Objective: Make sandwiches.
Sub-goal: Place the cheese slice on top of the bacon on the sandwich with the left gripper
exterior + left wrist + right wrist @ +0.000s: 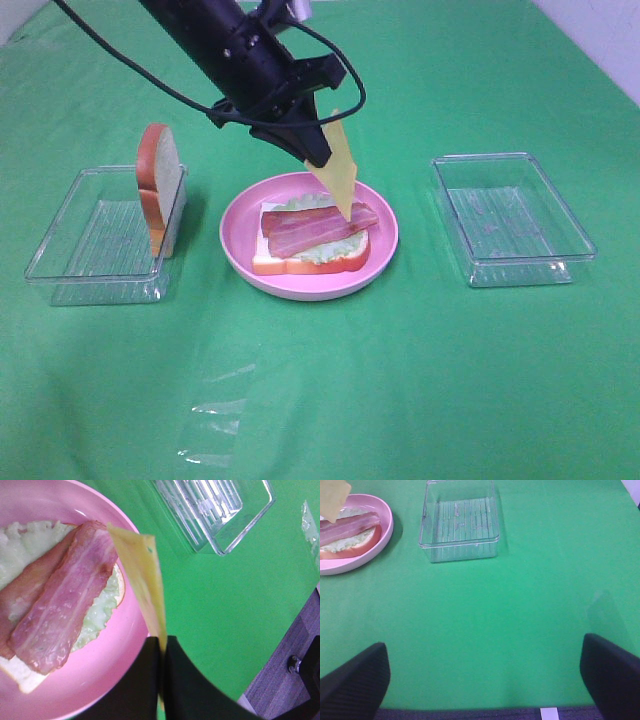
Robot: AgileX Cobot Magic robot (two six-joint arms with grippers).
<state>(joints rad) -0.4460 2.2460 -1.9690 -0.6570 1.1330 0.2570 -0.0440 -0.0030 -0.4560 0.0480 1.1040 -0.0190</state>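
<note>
On the pink plate (240, 250) lies a bread slice (300, 264) topped with pale green lettuce (335, 248) and red-brown bacon strips (315, 228). My left gripper (317, 156) is shut on a yellow cheese square (336, 168) and holds it tilted just above the bacon; the left wrist view shows the cheese's flat face rising from between the fingers (137, 680). A second bread slice (160, 190) stands upright against the left clear tray (70, 262). My right gripper (482, 680) is open and empty over bare green cloth, out of the exterior view.
An empty clear tray (575, 250) sits right of the plate, also in the right wrist view (427, 542). A clear plastic sheet (215, 420) lies on the green cloth near the front. The table edge shows in the left wrist view (290, 650).
</note>
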